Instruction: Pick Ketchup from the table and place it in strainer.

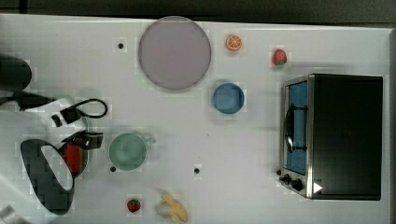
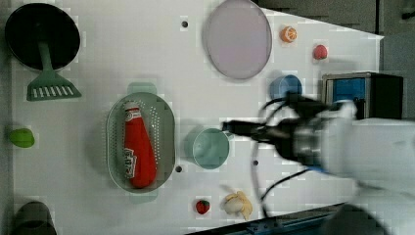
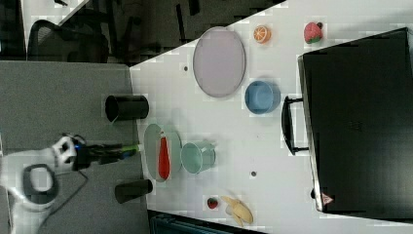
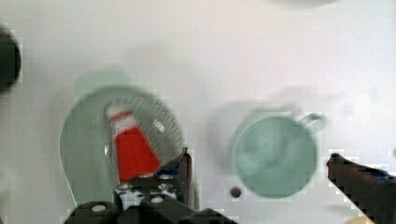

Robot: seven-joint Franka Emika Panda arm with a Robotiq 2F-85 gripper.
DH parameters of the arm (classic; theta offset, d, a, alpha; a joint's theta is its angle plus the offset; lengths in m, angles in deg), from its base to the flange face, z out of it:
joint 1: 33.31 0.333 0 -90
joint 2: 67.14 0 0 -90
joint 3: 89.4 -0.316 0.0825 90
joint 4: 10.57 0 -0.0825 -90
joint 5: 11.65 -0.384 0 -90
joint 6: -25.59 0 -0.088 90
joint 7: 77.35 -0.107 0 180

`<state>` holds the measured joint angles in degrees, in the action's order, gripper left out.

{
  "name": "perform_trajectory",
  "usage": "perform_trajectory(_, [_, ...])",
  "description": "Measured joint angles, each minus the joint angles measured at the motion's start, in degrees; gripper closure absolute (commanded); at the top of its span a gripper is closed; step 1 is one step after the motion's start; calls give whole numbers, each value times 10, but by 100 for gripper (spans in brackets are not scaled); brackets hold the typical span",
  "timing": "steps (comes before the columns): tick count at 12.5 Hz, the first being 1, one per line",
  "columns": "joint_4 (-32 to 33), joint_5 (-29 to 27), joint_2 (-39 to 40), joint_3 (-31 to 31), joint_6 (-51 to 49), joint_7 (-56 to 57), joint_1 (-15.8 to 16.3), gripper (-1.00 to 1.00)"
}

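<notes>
Red Ketchup lying in strainer; open fingers above, apart.

No wording can be read anywhere. The Ketchup lying in the strainer carries a whitish label near its base and a paler band by its cap, but the print on both is too blurred to make out. The black oven at one end of the worktop bears a small red triangular sign near its corner and a faint embossed mark on its top; neither is legible.
</notes>
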<state>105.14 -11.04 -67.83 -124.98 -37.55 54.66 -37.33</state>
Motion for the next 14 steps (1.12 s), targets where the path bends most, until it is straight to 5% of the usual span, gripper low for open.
perform_trajectory(4, [-15,-28,-70,94,-46,0,-34,-100])
perform_trajectory(10, [-15,-23,-73,284,-86,0,-75,-100])
perform_trajectory(14, [-32,-20,-74,309,-116,0,-109,-100])
